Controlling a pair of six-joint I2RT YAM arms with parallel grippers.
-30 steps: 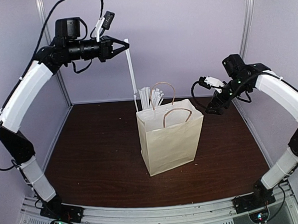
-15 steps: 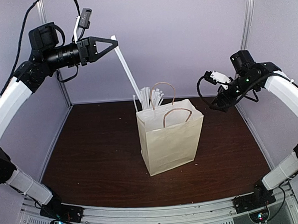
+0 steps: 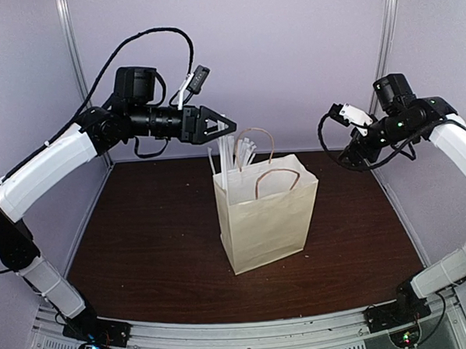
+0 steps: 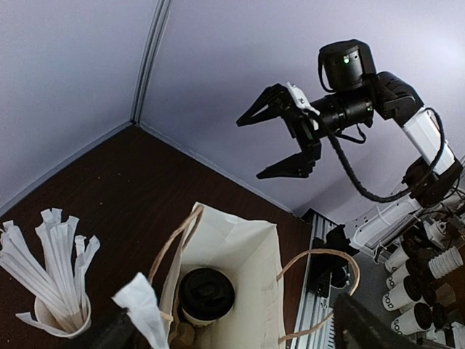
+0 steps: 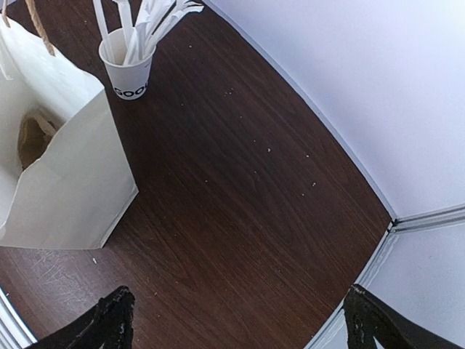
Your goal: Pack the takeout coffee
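The takeout coffee [image 4: 206, 294], a white cup under a black lid, stands at the bottom of the open white paper bag [image 4: 251, 251], which is mid-table [image 3: 266, 212]. My left gripper [image 3: 227, 128] hovers over the bag's back left corner with its jaws wide apart [image 4: 232, 338]. A white wrapped stick [image 4: 142, 305] leans at the bag's rim beside my left finger, not clamped. My right gripper [image 5: 243, 327] is open and empty, high above the bare table right of the bag, and also shows in the left wrist view [image 4: 287, 134].
A white cup of wrapped sticks [image 5: 129, 73] stands just behind the bag [image 3: 236, 151]. Something brown [image 5: 33, 138] lies inside the bag beside the coffee. Grey walls close the back and sides. Stacked cups [image 4: 429, 283] sit outside the enclosure.
My left arm swung down and right from high at the back, carrying the wrapped stick to the bag, then opened its jaws. My right arm rose a little and drew back to the right.
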